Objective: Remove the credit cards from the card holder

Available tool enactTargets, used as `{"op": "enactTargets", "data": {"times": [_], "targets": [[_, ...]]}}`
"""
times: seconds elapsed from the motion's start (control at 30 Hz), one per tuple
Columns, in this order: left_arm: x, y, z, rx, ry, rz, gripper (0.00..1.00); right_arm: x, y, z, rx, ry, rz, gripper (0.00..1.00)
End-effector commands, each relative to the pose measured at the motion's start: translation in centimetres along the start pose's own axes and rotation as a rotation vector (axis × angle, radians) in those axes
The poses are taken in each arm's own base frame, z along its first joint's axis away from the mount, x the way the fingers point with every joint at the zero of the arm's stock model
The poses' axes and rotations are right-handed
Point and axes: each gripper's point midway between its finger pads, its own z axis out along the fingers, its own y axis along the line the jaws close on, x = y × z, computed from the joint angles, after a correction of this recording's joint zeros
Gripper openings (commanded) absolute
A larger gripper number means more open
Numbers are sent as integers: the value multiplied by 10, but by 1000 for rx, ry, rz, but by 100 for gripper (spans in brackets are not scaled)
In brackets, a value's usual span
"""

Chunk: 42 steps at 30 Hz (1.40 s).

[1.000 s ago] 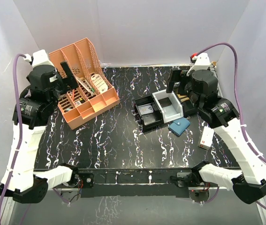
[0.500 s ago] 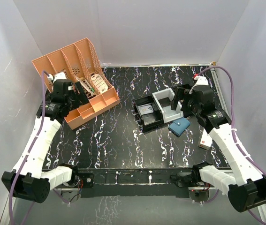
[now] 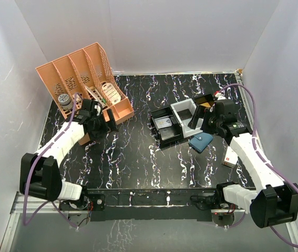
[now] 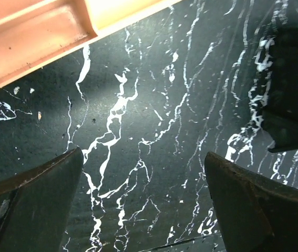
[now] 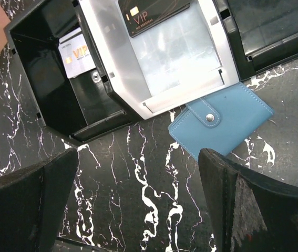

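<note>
The card holder [image 3: 201,141] is a teal-blue wallet lying snapped shut on the table in front of the trays. In the right wrist view the card holder [image 5: 222,118] lies partly under the white tray's corner. A black VIP card [image 5: 154,16] lies in the white tray [image 5: 112,58]. A white VIP card [image 5: 78,52] lies in the black tray [image 5: 28,79]. My right gripper [image 5: 138,155] is open and empty, hovering just left of the wallet; from above it [image 3: 197,118] is over the trays. My left gripper [image 4: 143,157] is open and empty over bare table, and from above it [image 3: 106,125] is by the orange organizer.
An orange desk organizer [image 3: 88,89] stands at the back left; its front edge [image 4: 43,31] shows in the left wrist view. A second black tray [image 5: 269,26] sits beside the white one. A small white box with a red mark [image 3: 232,155] lies at the right.
Both arms have come down toward the table. My left gripper moved right and down to the organizer's front. My right gripper lowered over the trays, close to the wallet.
</note>
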Motion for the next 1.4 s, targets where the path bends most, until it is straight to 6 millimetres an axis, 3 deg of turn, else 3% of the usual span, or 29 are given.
{"op": "enactTargets", "data": {"times": [0.0,0.17,0.33,0.43,0.57,0.67,0.9,1.1,1.37], "targets": [[11,12,15,-38,54,4,99,-17,7,5,-27,-28,2,98],[7,53,25,-178,62,-19,99,-17,3,14,-6,7,-21,98],[-11,90,19,-259,39,-46,99,-13,0,23,2,58,-32,98],[-17,102,15,-289,29,-49,99,-9,9,30,-49,102,-48,98],[-28,119,8,-339,4,-57,99,-8,28,41,-163,154,-74,90],[-38,121,8,-312,-5,-37,99,-17,34,53,-178,167,-95,88],[-59,139,10,-331,-29,-95,99,-17,58,97,-154,247,-194,79],[-71,117,-4,-208,-66,-115,99,5,85,128,-128,323,-283,74],[-52,70,-47,14,-152,-131,99,31,137,143,-161,353,-320,70]]}}
